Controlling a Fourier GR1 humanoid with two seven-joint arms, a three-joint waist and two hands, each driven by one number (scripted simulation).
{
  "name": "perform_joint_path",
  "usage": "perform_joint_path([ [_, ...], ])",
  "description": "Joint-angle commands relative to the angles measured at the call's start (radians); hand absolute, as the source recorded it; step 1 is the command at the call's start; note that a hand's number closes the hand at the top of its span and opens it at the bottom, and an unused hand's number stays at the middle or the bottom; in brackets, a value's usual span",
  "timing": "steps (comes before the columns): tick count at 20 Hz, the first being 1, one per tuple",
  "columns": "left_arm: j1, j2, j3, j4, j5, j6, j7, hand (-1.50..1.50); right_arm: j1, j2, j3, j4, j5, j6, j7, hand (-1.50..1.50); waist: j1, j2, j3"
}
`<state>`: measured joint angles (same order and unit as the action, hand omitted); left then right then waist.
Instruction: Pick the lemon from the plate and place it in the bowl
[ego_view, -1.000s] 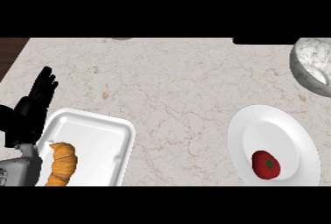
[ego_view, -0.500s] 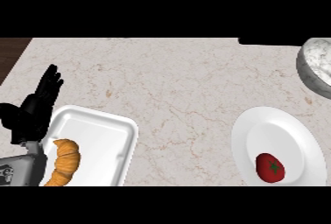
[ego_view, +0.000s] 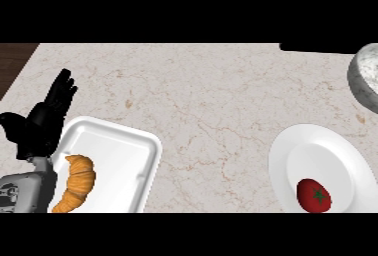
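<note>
On the white plate (ego_view: 317, 150) at lower right sits a red fruit (ego_view: 314, 196), not a yellow lemon, bowl (ego_view: 365, 77) at the right edge, left hand (ego_view: 40, 125) open far left, right hand unseen, so a wrong-target mixup looks likely.

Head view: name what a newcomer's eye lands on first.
A red fruit with a green stalk, no lemon, lies low on the white plate at the right. An orange croissant sits in the white tray at lower left, beside the open black left hand. A speckled bowl is cut off upper right.
</note>
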<state>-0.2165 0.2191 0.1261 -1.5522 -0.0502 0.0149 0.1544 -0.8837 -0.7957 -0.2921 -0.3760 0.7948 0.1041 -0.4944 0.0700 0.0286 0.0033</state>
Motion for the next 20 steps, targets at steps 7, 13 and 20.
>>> perform_joint_path([
  [7,0.018,0.007,0.009,-0.01,0.009,-0.012,-0.015,0.0,-0.057,-0.057,-0.094,0.19,-0.086,0.182,-0.158,-1.5,0.012,0.001,0.004],
  [13,0.015,0.008,0.018,0.01,0.012,-0.011,-0.018,0.0,-0.092,-0.109,-0.333,0.289,-0.326,0.361,-0.157,-1.5,-0.013,0.001,0.007],
  [20,0.02,0.013,0.019,-0.012,0.015,-0.017,-0.021,0.0,-0.041,-0.266,-0.399,0.326,-0.392,0.528,-0.082,-1.5,-0.006,0.008,0.009],
])
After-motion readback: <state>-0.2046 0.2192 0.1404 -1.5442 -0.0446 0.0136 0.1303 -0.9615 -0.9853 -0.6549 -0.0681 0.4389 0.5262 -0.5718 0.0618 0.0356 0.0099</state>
